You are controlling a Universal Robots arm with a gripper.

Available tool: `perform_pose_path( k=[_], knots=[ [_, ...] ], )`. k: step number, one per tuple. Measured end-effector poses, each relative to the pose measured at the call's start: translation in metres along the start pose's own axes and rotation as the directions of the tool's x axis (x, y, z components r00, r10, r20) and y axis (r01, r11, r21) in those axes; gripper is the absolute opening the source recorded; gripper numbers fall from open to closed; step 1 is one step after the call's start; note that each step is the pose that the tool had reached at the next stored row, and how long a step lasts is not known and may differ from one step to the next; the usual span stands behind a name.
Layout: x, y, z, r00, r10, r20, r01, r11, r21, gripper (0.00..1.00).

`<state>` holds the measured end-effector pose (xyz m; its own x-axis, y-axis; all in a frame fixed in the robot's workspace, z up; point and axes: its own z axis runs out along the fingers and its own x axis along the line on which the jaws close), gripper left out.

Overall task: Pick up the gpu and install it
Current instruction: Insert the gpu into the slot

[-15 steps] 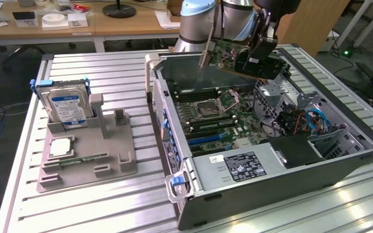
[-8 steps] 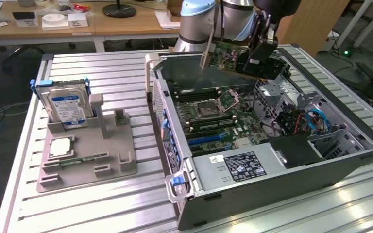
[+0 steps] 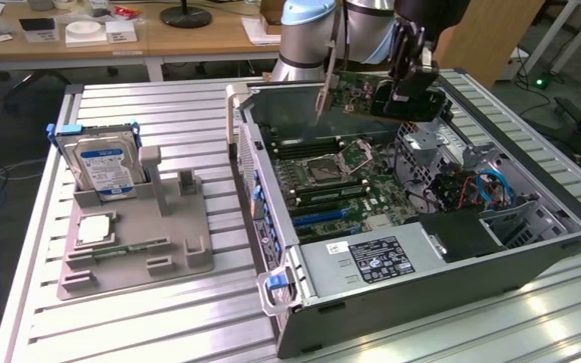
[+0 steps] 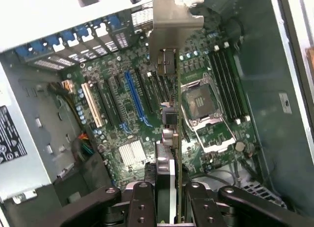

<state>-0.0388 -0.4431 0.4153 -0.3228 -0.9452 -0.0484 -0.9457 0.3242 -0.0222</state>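
Observation:
I hold the gpu (image 3: 366,94) in the air above the far end of the open computer case (image 3: 532,261), its metal bracket (image 3: 324,94) pointing down toward the exterior view's left. My gripper (image 3: 410,82) is shut on the card's rear part. In the wrist view the gpu (image 4: 178,114) appears edge-on, thin and green-edged, with its grey bracket (image 4: 169,21) at the far end and my gripper (image 4: 169,205) clamped on either side. Below it lies the motherboard (image 4: 122,114) with a long blue slot (image 4: 135,97), several black slots and the CPU socket (image 4: 203,102).
A grey fixture (image 3: 139,234) at the exterior view's left holds the hard drive (image 3: 109,166) upright and a memory stick (image 3: 119,248) lying flat. Inside the case sit the power supply (image 3: 371,257), drive cage and blue cables (image 3: 492,189). The case stands on a slatted metal table (image 3: 169,325).

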Motion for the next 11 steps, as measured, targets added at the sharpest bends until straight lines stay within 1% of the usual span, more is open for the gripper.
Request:
perform_pose_path(
  k=[3,6,9,11],
  knots=[
    [0.0001,0.0001,0.0022,0.9986,-0.054,0.0013,0.054,0.9986,-0.0023,0.28],
    [0.0002,0.0001,0.0043,0.9941,-0.109,0.0028,0.109,0.9941,-0.0049,0.28],
    [0.0003,0.0001,0.0067,0.9868,-0.162,0.0044,0.162,0.9868,-0.0073,0.28],
    [0.0004,0.0002,0.0083,0.9800,-0.199,0.0054,0.199,0.9800,-0.0090,0.28]
  ],
)
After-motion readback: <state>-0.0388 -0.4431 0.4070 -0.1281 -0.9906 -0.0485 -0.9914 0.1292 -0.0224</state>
